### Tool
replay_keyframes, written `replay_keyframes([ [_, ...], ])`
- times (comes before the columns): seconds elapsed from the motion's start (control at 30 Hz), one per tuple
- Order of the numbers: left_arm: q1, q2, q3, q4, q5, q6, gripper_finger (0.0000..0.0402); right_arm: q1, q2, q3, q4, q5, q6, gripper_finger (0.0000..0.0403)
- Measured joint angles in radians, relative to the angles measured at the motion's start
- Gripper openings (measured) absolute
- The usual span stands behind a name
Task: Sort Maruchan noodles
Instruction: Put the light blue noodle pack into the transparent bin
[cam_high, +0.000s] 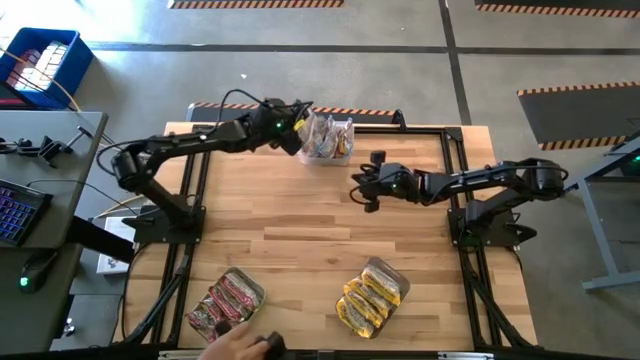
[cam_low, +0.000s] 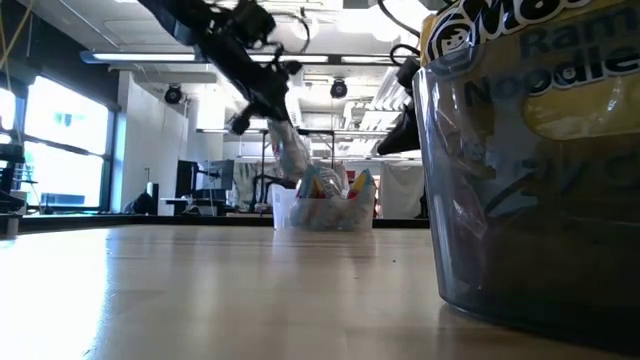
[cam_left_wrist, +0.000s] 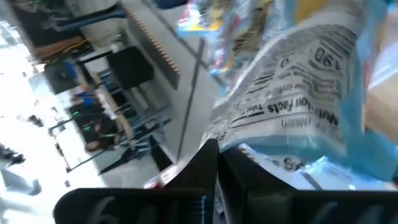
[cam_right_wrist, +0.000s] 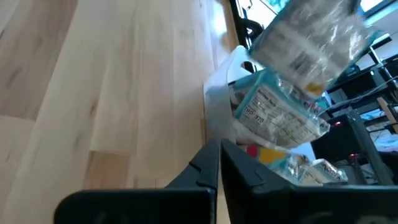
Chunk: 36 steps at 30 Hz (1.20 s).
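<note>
Maruchan noodles, flat crinkly plastic packets, sorted stock in three lots, all placed here relative to the clear source tub (cam_high: 330, 140) at the far edge of the worktop (cam_high: 300, 215). Lot one: mixed packets (cam_high: 335, 135) standing loose in that tub, printed backs showing in the right wrist view (cam_right_wrist: 283, 118). Lot two: pink-red packets (cam_high: 225, 300) in a clear tub toward the near edge, on the left arm's side of the source tub. Lot three: yellow-orange packets (cam_high: 372, 295) in a clear tub also toward the near edge, roughly straight out from the source tub. One silver-blue packet (cam_left_wrist: 305, 99) is in transit: the left pincer (cam_high: 300, 132) is closed tight on one edge of it, just above the source tub's left rim, the packet hanging down below the fingers in the low view (cam_low: 290, 150). The right pincer (cam_high: 362, 185) waits just beside the source tub on its near-right side, fingers pressed together on nothing. A person's hand (cam_high: 240, 342) rests at the near edge beside the pink-red lot. Handling, by judgement: light; wrapper slippery and soft, noodle block inside stiff but brittle, so crushing is the risk. Best hold is likely the sealed end flap or a short edge, pinched firmly, not across the block's middle.
</note>
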Motion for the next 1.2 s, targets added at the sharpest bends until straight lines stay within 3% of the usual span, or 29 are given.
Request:
replay_keyframes([
  [0.3,0.016,0.074,0.03,0.033,-0.006,-0.017,0.0,0.0,-0.002,-0.004,0.003,0.002,0.007,0.0],
  [0.73,0.041,0.042,0.032,0.032,-0.043,0.024,0.0,0.0,-0.002,-0.004,0.004,-0.001,0.008,0.0],
  [1.2,0.039,0.087,0.032,-0.017,-0.061,-0.062,0.0,0.0,-0.002,-0.004,0.005,-0.001,0.009,0.0],
])
